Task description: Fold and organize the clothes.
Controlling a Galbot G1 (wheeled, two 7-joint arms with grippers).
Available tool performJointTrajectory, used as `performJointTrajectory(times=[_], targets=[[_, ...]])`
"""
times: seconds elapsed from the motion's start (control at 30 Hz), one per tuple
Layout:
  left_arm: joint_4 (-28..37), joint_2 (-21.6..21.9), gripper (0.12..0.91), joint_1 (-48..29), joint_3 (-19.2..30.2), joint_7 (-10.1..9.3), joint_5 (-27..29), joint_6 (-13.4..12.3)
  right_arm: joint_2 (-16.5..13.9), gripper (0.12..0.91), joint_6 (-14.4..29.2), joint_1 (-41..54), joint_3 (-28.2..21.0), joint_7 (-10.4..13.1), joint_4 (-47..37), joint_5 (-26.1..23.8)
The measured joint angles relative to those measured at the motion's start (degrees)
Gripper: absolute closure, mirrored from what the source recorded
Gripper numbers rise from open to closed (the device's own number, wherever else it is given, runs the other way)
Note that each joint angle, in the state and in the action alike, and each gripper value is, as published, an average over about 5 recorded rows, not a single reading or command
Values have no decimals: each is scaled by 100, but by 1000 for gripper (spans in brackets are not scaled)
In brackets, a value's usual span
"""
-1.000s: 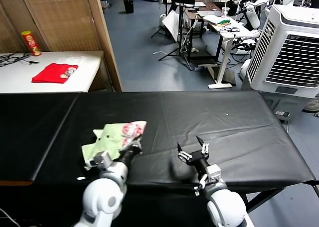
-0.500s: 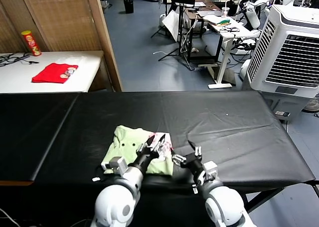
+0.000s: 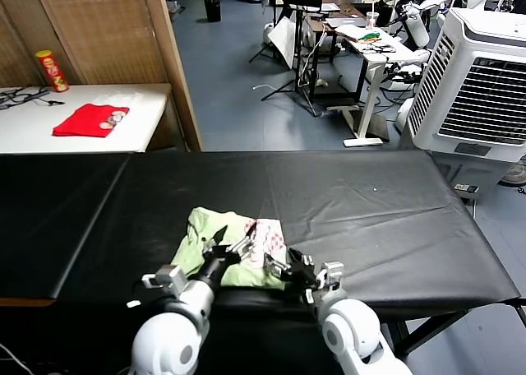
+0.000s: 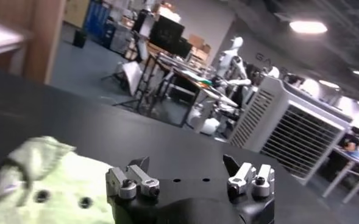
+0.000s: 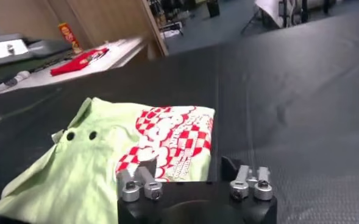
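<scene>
One set of fingers sits at the near edge of the folded T-shirt (image 3: 234, 247), the other is up in the air, and both are spread with nothing between them. The left gripper (image 3: 228, 243) hovers right over the cloth, above its pale green part, fingers wide apart. The right gripper (image 3: 283, 267) sits at the shirt's near right corner, just beside the red-and-white print, fingers also parted around nothing. The shirt lies flat near the front of the black table (image 3: 370, 202), its longer side running left to right, with one arm toward each end, the right one closer.
</scene>
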Motion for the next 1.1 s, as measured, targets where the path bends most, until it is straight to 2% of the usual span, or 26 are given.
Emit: performJointTrajectory(times=[0.07,0.17,0.33,0.4,0.53,0.63,0.7,0.83,0.97,1.1], targets=[[-28,43,232,52,-100,-2,-98,-39,5,407,25,-13,10,-17,-37,75],[-70,91,232,133,-248,-2,-281,-84,-10,561,120,-45,30,-108,-58,73],[-72,188,232,254,-463,8,-272,-176,-129,831,459,-106,123,-410,-47,-456],[-40,253,232,301,-549,8,-211,-239,-216,888,641,-141,180,-557,-20,-822],[26,454,232,417,-722,-13,-54,-393,-484,902,808,-237,345,-797,117,-1485],[46,640,232,515,-827,-13,14,-516,-721,849,889,-355,476,-887,276,-1826],[74,769,232,593,-883,-13,101,-653,-860,759,1008,-460,561,-904,395,-1988],[153,1012,232,771,-965,-3,331,-1102,-1019,542,1371,-738,738,-844,638,-2123],[151,1207,232,945,-1017,-101,344,-1295,-1044,324,1759,-1105,894,-654,855,-2127],[64,1376,232,1136,-1038,-246,395,-1321,-1021,235,2269,-1597,1040,-369,1090,-2105]])
